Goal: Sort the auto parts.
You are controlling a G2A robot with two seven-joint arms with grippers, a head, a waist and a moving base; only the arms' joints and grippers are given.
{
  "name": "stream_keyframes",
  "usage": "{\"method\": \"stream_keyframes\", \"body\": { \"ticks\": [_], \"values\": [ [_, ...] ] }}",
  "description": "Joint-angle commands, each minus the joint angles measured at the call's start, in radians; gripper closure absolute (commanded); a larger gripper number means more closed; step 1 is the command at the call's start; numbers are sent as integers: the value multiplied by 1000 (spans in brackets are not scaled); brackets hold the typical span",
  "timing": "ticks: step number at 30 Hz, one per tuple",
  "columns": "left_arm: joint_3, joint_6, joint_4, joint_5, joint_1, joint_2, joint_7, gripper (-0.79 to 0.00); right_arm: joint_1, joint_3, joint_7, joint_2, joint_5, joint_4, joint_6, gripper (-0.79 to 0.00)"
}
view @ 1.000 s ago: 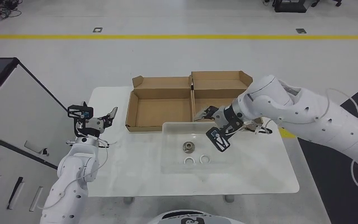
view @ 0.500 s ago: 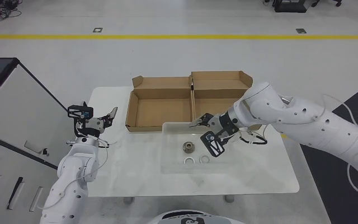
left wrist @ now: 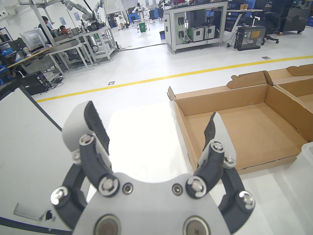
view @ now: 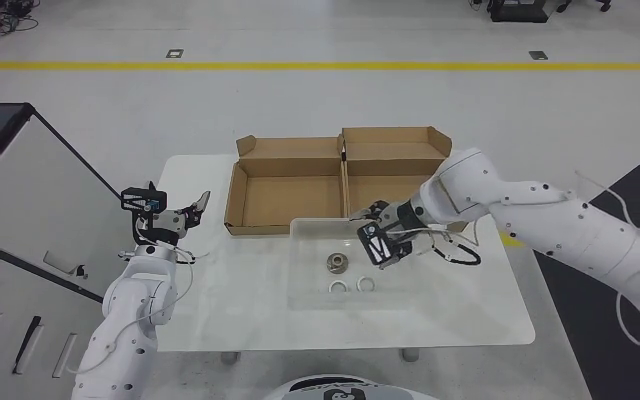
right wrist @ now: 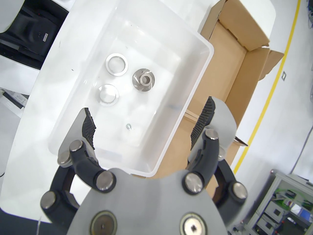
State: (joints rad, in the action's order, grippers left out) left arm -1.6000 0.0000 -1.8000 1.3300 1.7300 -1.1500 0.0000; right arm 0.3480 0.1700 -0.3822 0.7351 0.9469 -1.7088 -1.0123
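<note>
Metal hub (right wrist: pixel 143 79) in the clear bin (right wrist: pixel 195 74) looks heavy, hard and slippery, so my right gripper (right wrist: pixel 148 107), jaws spread wide, should pinch its raised middle.

The bin (right wrist: pixel 171 17) is translucent white plastic, smooth and faintly glossy. In it, the ring (right wrist: pixel 117 64) and the round cap (right wrist: pixel 108 94) are bright polished metal, and the flanged hub (right wrist: pixel 143 79) is duller, brushed grey metal. A tiny piece (right wrist: pixel 128 126) is perhaps shiny metal too, though too small to be sure. The cardboard boxes (left wrist: pixel 244 133) are matt brown. The bench (right wrist: pixel 31 108) is smooth, glossy white. On the right tool (right wrist: pixel 148 107) and left tool (left wrist: pixel 151 110), the pads (right wrist: pixel 200 121) are black, ribbed and rubbery, the shells satin grey, the bolts shiny.
</note>
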Motion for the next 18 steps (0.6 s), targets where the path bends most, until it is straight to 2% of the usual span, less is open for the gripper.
{"method": "stream_keyframes", "body": {
  "ticks": [1,5,8,11,18],
  "values": [
    [0,0,0,0,0,0,0,-785,-10,0,-157,6,-111,-14,0,-785],
    [0,0,0,0,0,0,0,-785,-25,0,-388,24,-291,-20,6,-785],
    [0,0,0,0,0,0,0,-785,-22,0,-502,41,-377,-30,77,-785],
    [0,0,0,0,0,0,0,-785,-17,0,-537,55,-402,-41,111,-785],
    [0,0,0,0,0,0,0,-785,-17,0,-537,55,-402,-41,111,-785]
  ]
}}
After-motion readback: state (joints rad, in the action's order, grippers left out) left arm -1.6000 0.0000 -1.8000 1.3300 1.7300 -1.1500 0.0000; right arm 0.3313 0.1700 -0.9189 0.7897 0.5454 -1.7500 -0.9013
